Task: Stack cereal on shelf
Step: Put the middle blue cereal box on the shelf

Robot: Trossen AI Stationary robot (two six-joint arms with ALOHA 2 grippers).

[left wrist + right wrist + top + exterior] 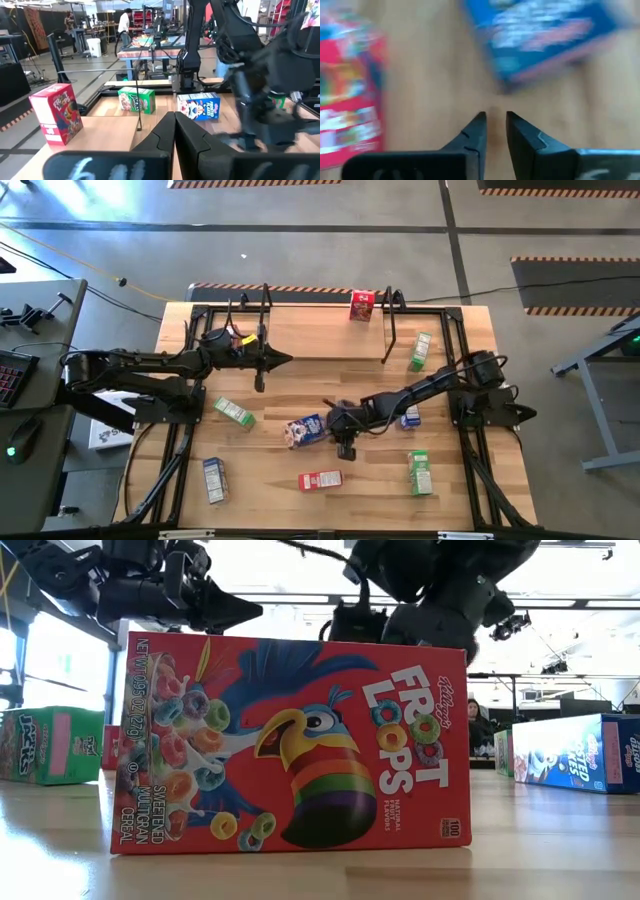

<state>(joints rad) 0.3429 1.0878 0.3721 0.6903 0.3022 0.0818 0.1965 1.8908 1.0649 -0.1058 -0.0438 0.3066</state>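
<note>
Hovering over the middle of the table (pixel 300 350), the right gripper (pixel 346 448) is pointing down at bare wood, its fingers (pixel 472 132) nearly pressed together with a thin gap between the tips and nothing pinched. Just beside it, a blue box (pixel 305 430) is lying flat and skewed, and a red box (pixel 320 479) is standing on its long edge nearer the front edge; the right wrist view is showing both, the blue box (pixel 545 35) and the red box (pixel 347 85), each apart from the fingertips. Left gripper (pixel 278 360) is hanging just off the front left corner of the shelf (pixel 320 335) at the back of the table, fingers (pixel 165 135) pressed together, holding nothing. Shelf is carrying one red box (pixel 361 305), standing upright near its right hoop frame (pixel 390 320). Remaining cereal is sitting scattered on the table: a green box (pixel 420 351) just right of the shelf, a green box (pixel 233 412) left of centre, a blue box (pixel 213 479) front left, a green box (pixel 419 472) front right, a blue box (pixel 410 417) partly hidden under the right arm. Low view is filled by the red box (pixel 290 740) standing on its long edge.
</note>
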